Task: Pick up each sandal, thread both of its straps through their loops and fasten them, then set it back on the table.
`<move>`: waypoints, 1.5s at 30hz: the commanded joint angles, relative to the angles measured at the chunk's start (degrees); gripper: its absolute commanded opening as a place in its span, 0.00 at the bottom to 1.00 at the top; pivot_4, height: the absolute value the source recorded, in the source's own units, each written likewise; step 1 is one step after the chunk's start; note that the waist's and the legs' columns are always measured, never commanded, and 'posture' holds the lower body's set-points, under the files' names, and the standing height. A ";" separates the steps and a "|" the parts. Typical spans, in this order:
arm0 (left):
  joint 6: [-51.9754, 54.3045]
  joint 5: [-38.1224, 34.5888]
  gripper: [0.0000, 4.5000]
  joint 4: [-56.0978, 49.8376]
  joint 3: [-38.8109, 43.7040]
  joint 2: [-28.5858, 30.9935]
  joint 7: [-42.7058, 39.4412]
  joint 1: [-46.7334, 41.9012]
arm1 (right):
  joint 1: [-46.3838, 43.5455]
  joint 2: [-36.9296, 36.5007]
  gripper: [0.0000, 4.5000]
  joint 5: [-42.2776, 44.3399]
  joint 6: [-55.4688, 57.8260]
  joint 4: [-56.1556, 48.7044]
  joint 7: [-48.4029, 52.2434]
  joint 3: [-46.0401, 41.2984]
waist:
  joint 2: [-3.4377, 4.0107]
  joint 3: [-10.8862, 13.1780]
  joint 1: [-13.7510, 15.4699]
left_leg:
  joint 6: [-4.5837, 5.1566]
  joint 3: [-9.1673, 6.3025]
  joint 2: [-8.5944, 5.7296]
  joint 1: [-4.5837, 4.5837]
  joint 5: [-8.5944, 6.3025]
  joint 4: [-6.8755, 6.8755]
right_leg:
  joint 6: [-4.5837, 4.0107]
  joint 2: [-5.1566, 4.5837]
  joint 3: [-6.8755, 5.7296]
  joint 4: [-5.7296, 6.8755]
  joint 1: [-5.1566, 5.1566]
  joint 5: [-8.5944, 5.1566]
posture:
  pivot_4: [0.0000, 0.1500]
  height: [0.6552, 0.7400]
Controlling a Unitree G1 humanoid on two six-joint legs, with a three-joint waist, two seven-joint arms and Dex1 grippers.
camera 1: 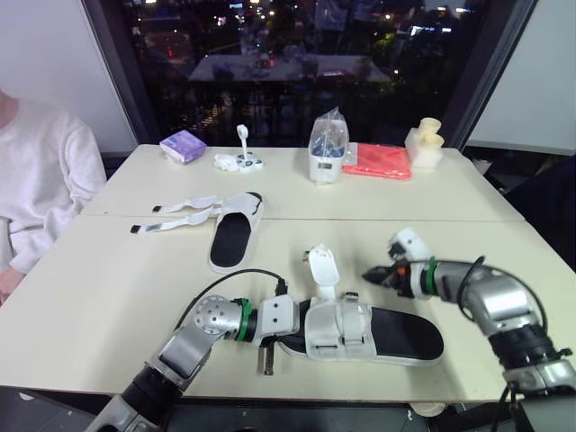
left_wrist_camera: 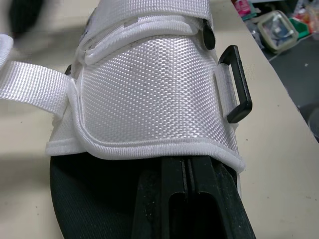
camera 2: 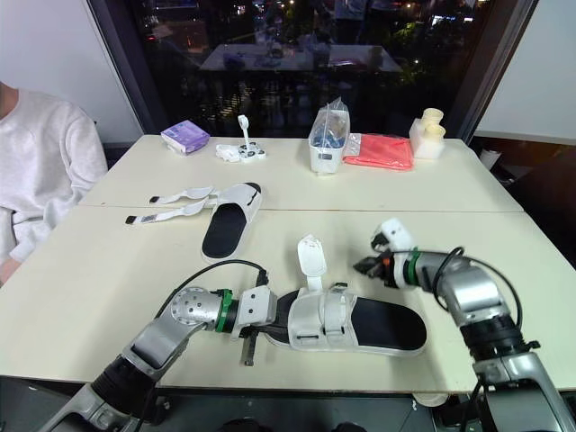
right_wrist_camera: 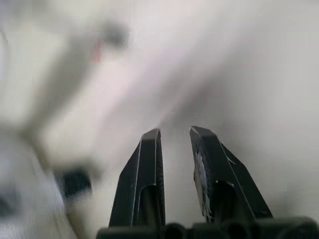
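At 6 o'clock on the tabletop point(camera 1: 108, 297), close to the front edge: the near sandal point(camera 1: 396, 335), sole down, long axis from 9 to 3 o'clock, toe toward 9, heel toward 3.

At its toe end, the left claw point(left_wrist_camera: 187, 169), fingers pressed together and pushed in between the insole and the white upper. Seems to steady the shoe by this wedging and not by a pinch, though hard to be sure from the wrist view.

Flat across the upper, one strap. At the edge of the upper, a black loop point(left_wrist_camera: 238, 84). On the 12 o'clock side of the upper, the second strap point(camera 1: 321, 266), standing up, loose, free end in the air.

Near this strap, at its 3 o'clock and apart from it, the right claw point(camera 1: 371, 275), fingers a little spread with nothing between, tips pointing toward 9 o'clock.

For the coming move, by my judgement: loose strap at 9 o'clock of the right claw, right arm the nearer and the free one. Calls for a short reach toward 9, a pinch on the strap end, then a pull toward the loop.

Toward 11 o'clock, well apart from both claws: the far sandal point(camera 1: 236, 232), its two straps point(camera 1: 180, 211) spread flat toward 9 o'clock, not yet fastened.
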 commanded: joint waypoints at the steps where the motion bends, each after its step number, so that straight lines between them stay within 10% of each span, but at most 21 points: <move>1: 2.07 4.11 0.00 4.81 -3.30 0.98 0.14 1.88 | -3.47 0.42 0.21 5.70 6.63 -3.66 1.00 -4.71 | 0.00 0.00 0.05 | 0.00 -0.02 0.01 0.00 0.00 -0.01 | 0.00 -0.01 -0.05 -0.01 0.00 0.00 | 1.00 1.00; 5: 1.96 4.10 0.00 5.13 -3.21 0.92 0.11 1.67 | -4.81 1.31 0.21 8.75 12.26 -5.05 1.09 -5.25 | 0.00 0.00 -0.05 | 0.00 -0.02 0.01 0.01 0.00 -0.01 | -0.01 -0.17 -0.07 -0.01 0.00 0.00 | 1.00 1.00; 12: 1.15 4.23 0.00 5.57 -3.37 0.78 -0.15 1.34 | -5.72 4.59 0.81 13.11 19.16 -3.14 4.46 -2.36 | 0.02 0.01 -0.04 | 0.00 -0.01 0.01 0.00 0.00 -0.01 | -0.01 -0.19 -0.07 -0.01 -0.02 0.00 | 1.00 1.00; 45: 1.62 4.21 0.00 3.87 -2.79 1.60 1.30 2.85 | -20.66 20.93 0.81 15.43 18.05 16.15 9.55 -0.82 | 0.05 0.01 -0.40 | -0.02 0.02 -0.04 0.02 -0.01 -0.02 | 0.00 -0.22 -0.08 0.12 -0.12 0.02 | 1.00 1.00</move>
